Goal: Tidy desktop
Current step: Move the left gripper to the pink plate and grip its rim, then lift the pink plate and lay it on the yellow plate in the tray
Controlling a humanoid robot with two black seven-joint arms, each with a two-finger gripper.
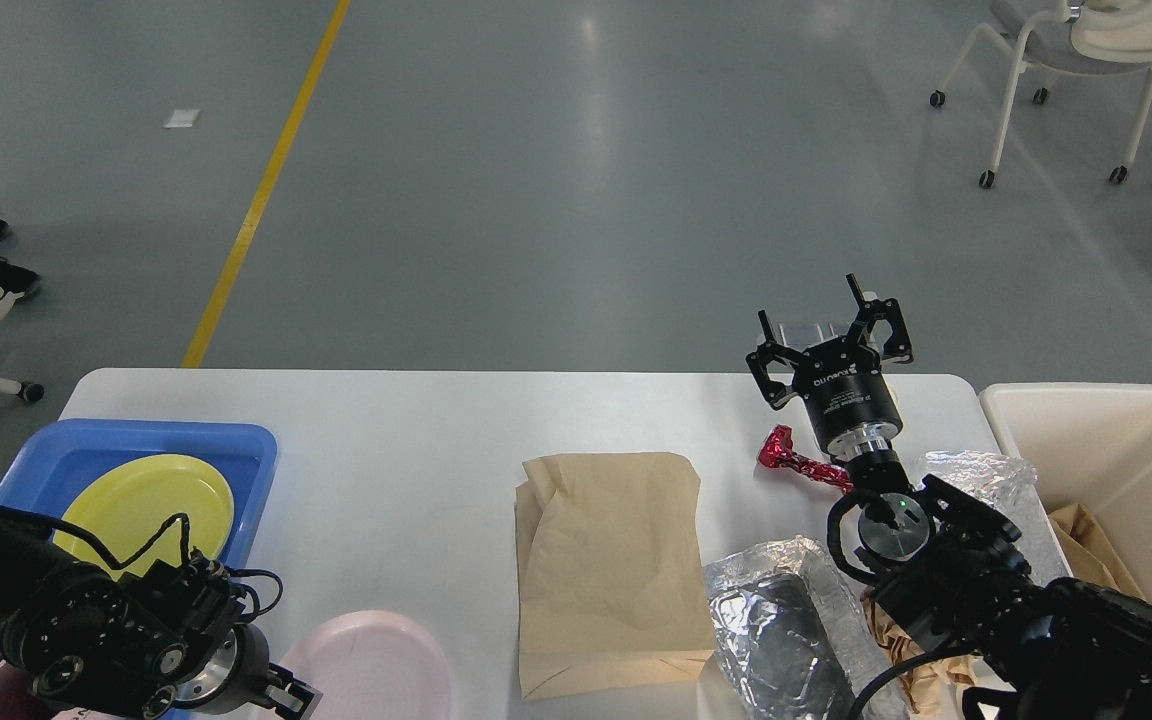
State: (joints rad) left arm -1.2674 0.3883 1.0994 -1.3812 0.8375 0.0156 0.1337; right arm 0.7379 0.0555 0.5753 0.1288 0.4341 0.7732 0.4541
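The white desktop (416,420) holds a flat brown paper bag (611,565) in the middle, a red foil wrapper (798,456) to its right, and crumpled silver foil (781,625) at the front right. A pink plate (376,670) lies at the front left. My right gripper (826,325) is open and empty, raised above the table's far right edge, behind the red wrapper. My left gripper (286,695) is low at the bottom edge beside the pink plate; its fingers are mostly cut off.
A blue tray (246,445) at the left holds a yellow plate (136,500). A cream bin (1106,440) at the right holds brown paper (1086,550). More foil (986,475) lies by the bin. A wheeled chair (1066,60) stands far right.
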